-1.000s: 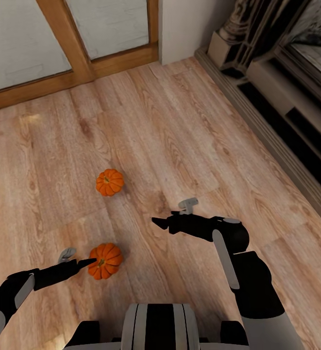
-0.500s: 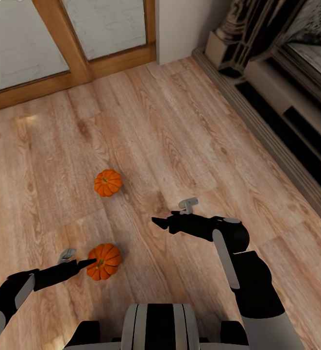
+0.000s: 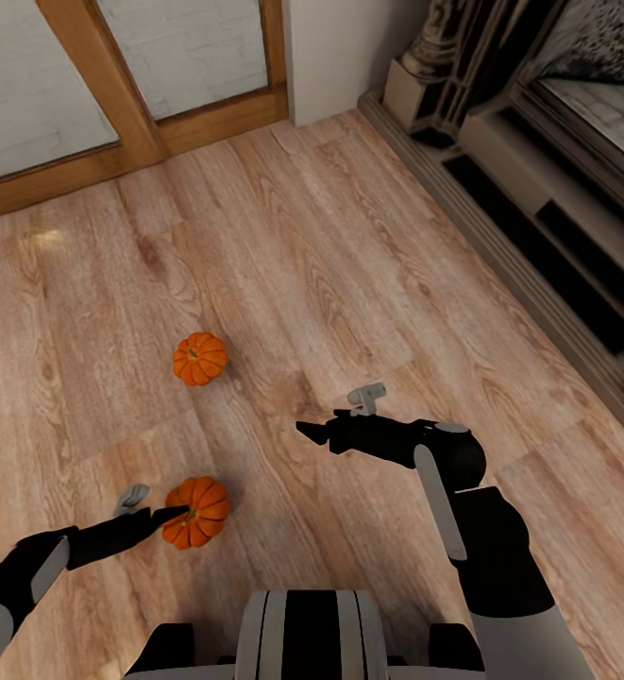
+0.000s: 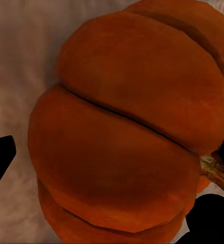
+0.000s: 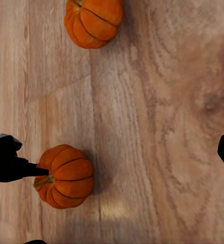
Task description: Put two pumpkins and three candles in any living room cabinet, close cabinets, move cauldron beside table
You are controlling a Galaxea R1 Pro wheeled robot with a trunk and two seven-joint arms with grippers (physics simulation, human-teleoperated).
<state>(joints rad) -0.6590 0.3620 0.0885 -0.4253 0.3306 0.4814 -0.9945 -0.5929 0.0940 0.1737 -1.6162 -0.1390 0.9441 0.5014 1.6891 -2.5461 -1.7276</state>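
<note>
On the wooden floor (image 3: 349, 246), two orange pumpkins, well apart. Nearer pumpkin (image 3: 196, 511) close before the robot's base, met at its top by the left gripper (image 3: 165, 515), black fingertip touching near the stem; seen up close between the fingers in the left wrist view (image 4: 127, 137); jaws apart around it, not yet clearly clamped. Farther pumpkin (image 3: 199, 358) out on open boards toward the glass doors (image 3: 189, 57). Right gripper (image 3: 313, 433) hanging above bare floor, jaws apart, holding nothing. Both pumpkins below it in the right wrist view (image 5: 66, 176) (image 5: 94, 21). Along the floor's right edge, a pale fireplace surround (image 3: 538, 208).
</note>
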